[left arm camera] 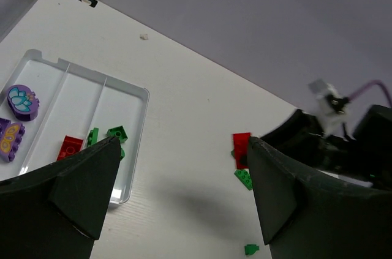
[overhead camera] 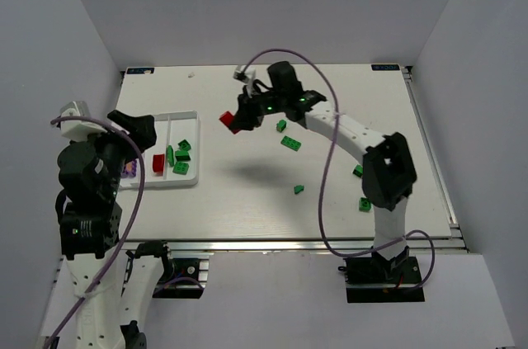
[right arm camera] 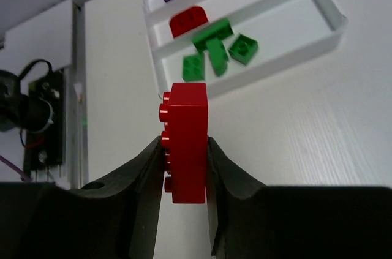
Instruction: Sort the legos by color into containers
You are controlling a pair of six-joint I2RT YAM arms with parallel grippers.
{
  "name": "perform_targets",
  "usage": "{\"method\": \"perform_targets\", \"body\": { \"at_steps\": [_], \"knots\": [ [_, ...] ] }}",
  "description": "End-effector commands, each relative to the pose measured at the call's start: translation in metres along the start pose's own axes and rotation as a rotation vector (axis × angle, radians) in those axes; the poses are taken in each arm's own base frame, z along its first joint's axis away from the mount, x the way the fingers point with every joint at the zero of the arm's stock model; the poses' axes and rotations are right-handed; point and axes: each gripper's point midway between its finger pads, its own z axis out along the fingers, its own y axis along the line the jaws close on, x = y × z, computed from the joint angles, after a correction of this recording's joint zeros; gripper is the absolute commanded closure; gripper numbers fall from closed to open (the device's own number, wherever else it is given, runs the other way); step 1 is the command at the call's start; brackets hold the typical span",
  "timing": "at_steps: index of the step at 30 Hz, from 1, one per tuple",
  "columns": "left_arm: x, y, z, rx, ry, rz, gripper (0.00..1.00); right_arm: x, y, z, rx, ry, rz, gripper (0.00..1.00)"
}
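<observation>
Hovering above the white tray (overhead camera: 197,144) at the left edge of the worktop (overhead camera: 247,196), my left gripper (left arm camera: 184,179) is wide open. Purple, red and green legos (overhead camera: 158,163) lie in the tray's compartments. To the right of the tray, my right gripper (overhead camera: 241,116) grasps a red brick (right arm camera: 187,118) in the air. Loose green bricks (overhead camera: 290,143) lie scattered further right.

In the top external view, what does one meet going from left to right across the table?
Small purple plastic brick in the white divided tray → red plastic brick beside it → green plastic bricks in the tray → second red brick held by the right gripper → loose green bricks.
</observation>
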Motion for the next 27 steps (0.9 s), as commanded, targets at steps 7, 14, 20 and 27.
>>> {"method": "perform_targets", "body": {
  "at_steps": [7, 14, 20, 27],
  "knots": [
    [-0.006, 0.004, -0.036, -0.039, -0.026, -0.065, 0.07, -0.052, 0.045, 0.127, -0.164, -0.118, 0.141, 1.00],
    [-0.005, 0.005, -0.045, -0.051, -0.026, -0.100, 0.07, -0.069, 0.044, 0.186, -0.061, -0.314, 0.128, 1.00],
    [0.000, 0.008, -0.052, -0.065, -0.008, -0.112, 0.07, -0.062, 0.030, 0.227, 0.054, -0.429, 0.154, 1.00],
    [-0.001, 0.006, -0.064, -0.060, -0.015, -0.139, 0.07, -0.051, 0.023, 0.252, 0.173, -0.508, 0.163, 1.00]
  ]
}}
